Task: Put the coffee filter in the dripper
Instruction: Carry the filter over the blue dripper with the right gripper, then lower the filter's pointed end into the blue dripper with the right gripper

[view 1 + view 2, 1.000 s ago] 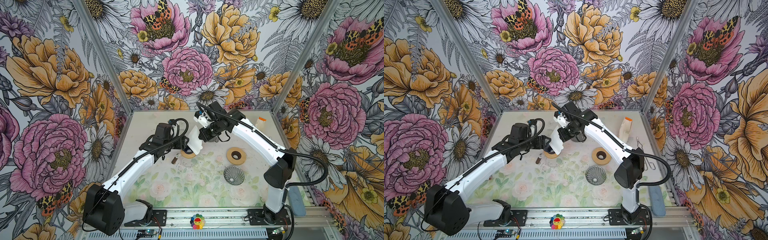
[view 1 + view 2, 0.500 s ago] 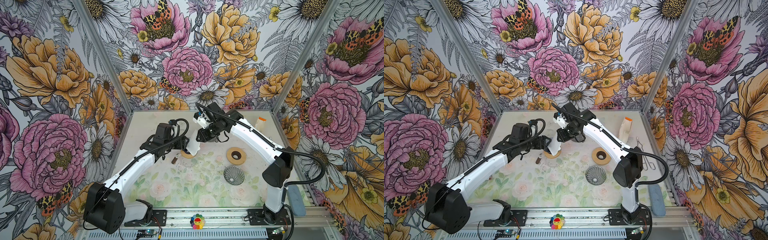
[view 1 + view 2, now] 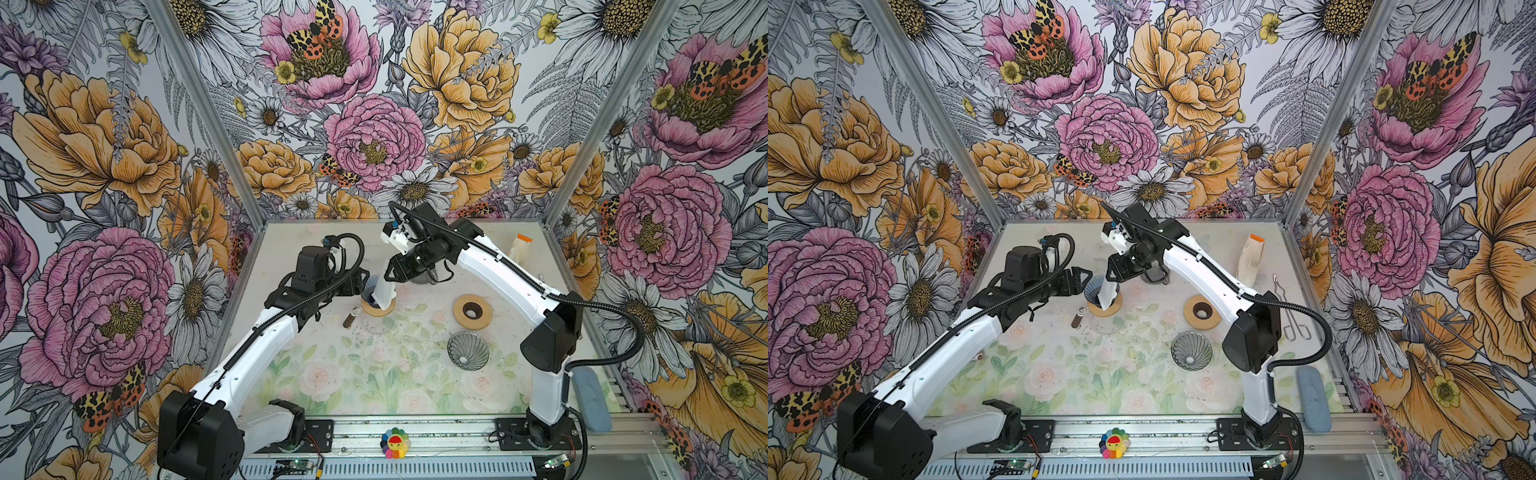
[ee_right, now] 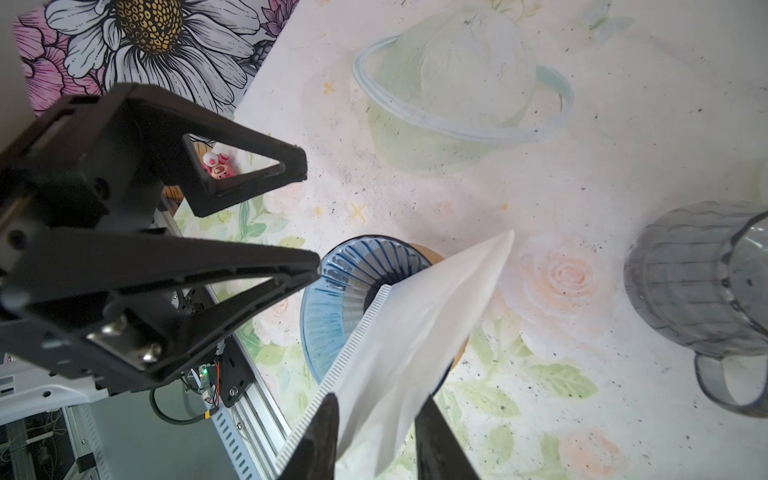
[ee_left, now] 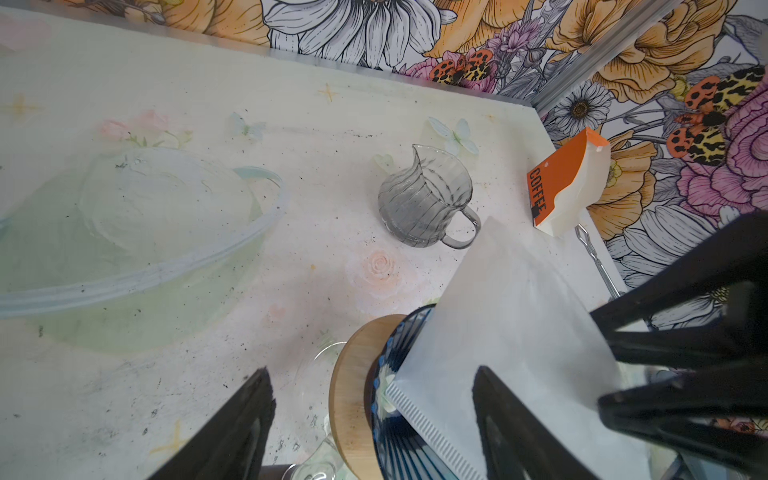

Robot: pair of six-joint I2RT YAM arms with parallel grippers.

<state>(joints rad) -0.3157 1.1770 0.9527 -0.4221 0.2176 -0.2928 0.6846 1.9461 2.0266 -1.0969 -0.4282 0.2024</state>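
coffee filter [image 4: 415, 328] tip in dripper [image 4: 340, 291], axis tilting up into right gripper [image 4: 376, 401]; fingers parted, grip unclear; left gripper [image 4: 311, 216] spread alongside

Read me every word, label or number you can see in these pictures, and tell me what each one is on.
"COFFE", along the orange panel of the coffee bag; what follows is a dark blot.
Nothing else legible.

coffee filter [image 3: 384, 291] standing in blue dripper [image 3: 367, 289], wooden ring [image 3: 460, 311] apart
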